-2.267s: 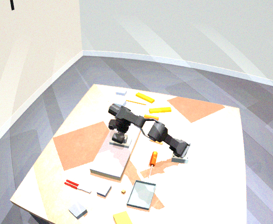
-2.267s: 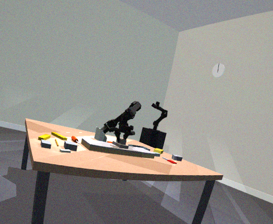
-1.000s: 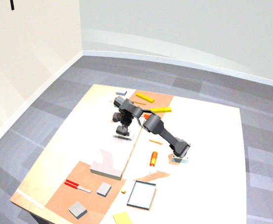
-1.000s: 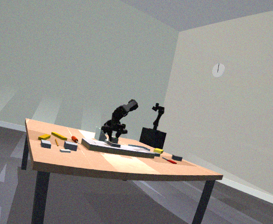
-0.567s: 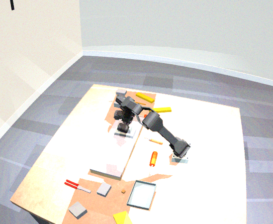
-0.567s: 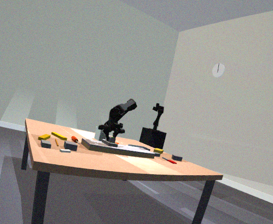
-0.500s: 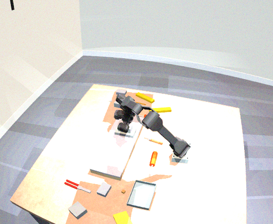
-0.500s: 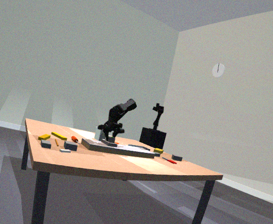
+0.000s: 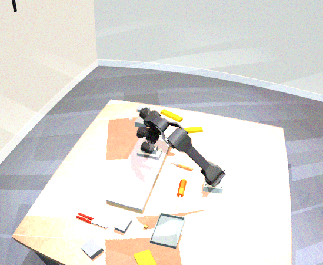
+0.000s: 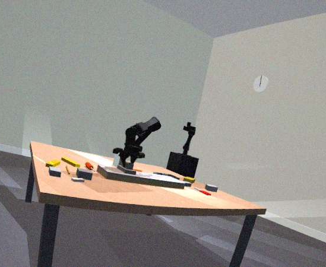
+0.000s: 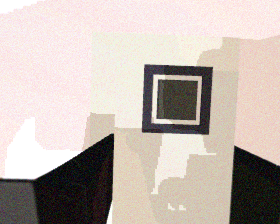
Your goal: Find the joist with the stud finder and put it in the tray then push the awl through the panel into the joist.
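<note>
The end effector (image 9: 148, 146) is clamped on the stud finder (image 9: 153, 153), pressing it flat onto the floor panel (image 9: 137, 182) near the panel's far end, w/ the arm reaching across from its base at the right side of the worktop (image 9: 243, 206). In the wrist view the stud finder (image 11: 163, 125) fills the frame btwn the two dark fingers; its square indicator window (image 11: 177, 99) shows dark, unlit, inside a pale border and a navy frame. The awl (image 9: 181, 187), orange handle w/ a red end, lies on the worktop just right of the panel, apart from it. A thinner orange pencil (image 9: 183, 166) lies farther back, btwn awl and arm. The tray (image 9: 167, 230) sits near the front edge, just beyond the panel's near end. Also on the worktop: two yellow bars (image 9: 172, 115) behind the arm, red-handled pliers (image 9: 86, 218) front left, grey blocks (image 9: 92, 248) nearby. From the exterior view, the arm (image 10: 136, 139) bends down over the panel (image 10: 145, 178).
</note>
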Available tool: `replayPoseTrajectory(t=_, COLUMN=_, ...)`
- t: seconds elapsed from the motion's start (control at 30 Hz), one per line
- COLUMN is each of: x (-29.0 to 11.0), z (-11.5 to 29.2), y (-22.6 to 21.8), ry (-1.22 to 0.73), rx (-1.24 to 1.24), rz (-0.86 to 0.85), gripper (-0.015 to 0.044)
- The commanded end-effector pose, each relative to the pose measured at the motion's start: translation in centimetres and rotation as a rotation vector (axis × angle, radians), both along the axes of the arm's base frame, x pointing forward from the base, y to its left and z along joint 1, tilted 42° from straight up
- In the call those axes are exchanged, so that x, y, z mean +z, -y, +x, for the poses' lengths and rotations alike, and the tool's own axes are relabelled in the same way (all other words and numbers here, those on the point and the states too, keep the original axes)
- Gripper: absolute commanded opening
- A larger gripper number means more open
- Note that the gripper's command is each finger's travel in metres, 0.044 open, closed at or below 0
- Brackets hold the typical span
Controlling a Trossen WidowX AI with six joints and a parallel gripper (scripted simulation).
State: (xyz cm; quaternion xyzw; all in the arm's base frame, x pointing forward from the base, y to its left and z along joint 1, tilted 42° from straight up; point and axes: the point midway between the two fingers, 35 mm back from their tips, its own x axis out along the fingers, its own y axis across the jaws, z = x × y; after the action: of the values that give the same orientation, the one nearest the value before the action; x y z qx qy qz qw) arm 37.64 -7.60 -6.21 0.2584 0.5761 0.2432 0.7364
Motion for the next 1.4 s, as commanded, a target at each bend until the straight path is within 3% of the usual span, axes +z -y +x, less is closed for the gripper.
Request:
replayPoseTrajectory(t=0.0, x=-0.8, z=0.1, y=0.9, ry=-0.003, rx=-0.001, rz=-0.006, gripper=0.0000)
replayPoseTrajectory(t=1.37, x=-5.3, z=0.4, y=6.3, ry=-0.001, rx=-0.001, rz=-0.011, gripper=0.0000)
